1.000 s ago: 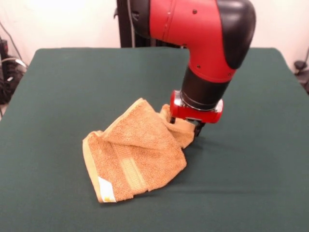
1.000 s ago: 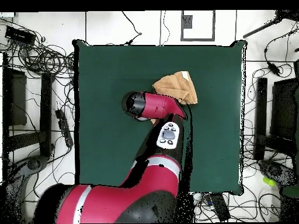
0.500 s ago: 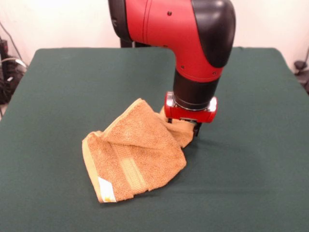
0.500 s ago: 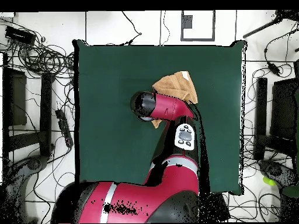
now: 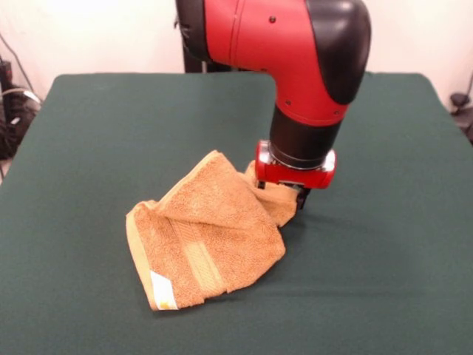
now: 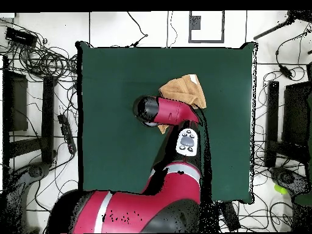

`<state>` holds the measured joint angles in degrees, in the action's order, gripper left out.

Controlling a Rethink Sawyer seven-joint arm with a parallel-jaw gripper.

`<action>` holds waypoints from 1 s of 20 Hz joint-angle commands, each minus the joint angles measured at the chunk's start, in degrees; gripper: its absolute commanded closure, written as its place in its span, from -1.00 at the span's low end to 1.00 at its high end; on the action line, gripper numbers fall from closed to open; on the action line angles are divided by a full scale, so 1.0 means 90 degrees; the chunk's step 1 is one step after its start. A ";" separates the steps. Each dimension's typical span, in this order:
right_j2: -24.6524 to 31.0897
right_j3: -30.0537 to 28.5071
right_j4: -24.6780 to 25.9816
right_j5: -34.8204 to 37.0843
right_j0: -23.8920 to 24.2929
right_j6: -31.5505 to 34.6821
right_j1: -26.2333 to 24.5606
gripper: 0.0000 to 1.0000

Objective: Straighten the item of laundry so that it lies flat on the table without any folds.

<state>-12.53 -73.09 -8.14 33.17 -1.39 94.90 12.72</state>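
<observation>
The item of laundry, an orange-tan terry towel, lies crumpled and folded over itself near the middle of the green table. Its white label shows at the near corner, and a woven band runs up from it. My gripper is low at the towel's far right corner, open, its fingers apart on either side of a bunched bit of cloth. In the overhead view the towel shows partly beyond the red arm, which hides the gripper and that corner.
Green table cloth stretches wide on all sides of the towel. Cables and black stands crowd the floor beyond the table's edges. A red arm link hangs above the towel's far side.
The arm's upper links swung a little left, then back right. The gripper stayed at the towel's corner and the towel's shape looks the same.
</observation>
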 commanded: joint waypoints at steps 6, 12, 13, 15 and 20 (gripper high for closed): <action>0.0076 0.1124 0.0204 -0.4842 0.0276 0.1753 -0.3050 -1.00; 0.0345 0.0808 0.0255 -0.4496 0.0369 0.1757 -0.2736 -1.00; 0.0447 0.0699 0.0285 -0.4399 0.0417 0.1731 -0.2629 -1.00; 0.0676 0.0425 0.0321 -0.4170 0.0527 0.1665 -0.2371 -1.00; 0.1011 -0.0061 0.0323 -0.3755 0.0703 0.1526 -0.1905 -1.00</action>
<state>-12.73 -73.16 -8.12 33.07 -1.59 94.90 12.75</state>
